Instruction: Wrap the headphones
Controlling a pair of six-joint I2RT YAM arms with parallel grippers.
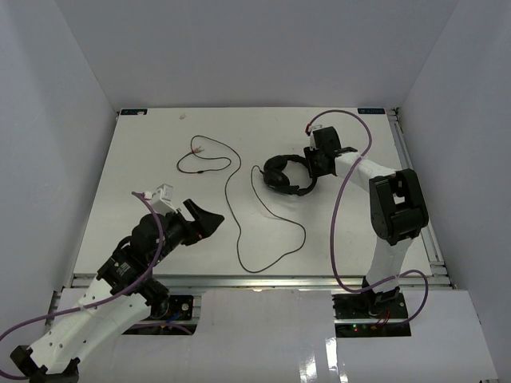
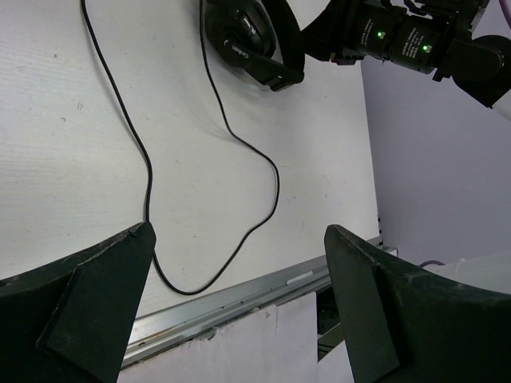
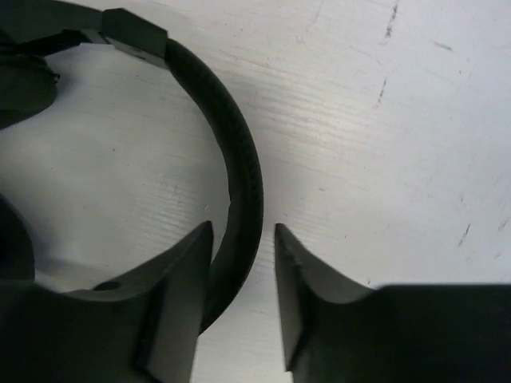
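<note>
Black headphones [image 1: 287, 173] flat mid-table, long cord [image 1: 239, 209] snaking leftward, unwound

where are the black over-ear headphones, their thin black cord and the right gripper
black over-ear headphones [image 1: 281, 174], top view, earcup
thin black cord [image 2: 148, 171], left wrist view, mid-length
right gripper [image 3: 243, 299], right wrist view, between fingertips

The headphones [image 1: 286, 175] lie right of centre on the table [image 1: 160, 144], cord [image 1: 231, 199] trailing left.

Robot lab test cell — white table [image 1: 160, 207], plain white enclosure walls [image 1: 64, 96], purple robot cables [image 1: 343, 231] — no household furnishings.
</note>
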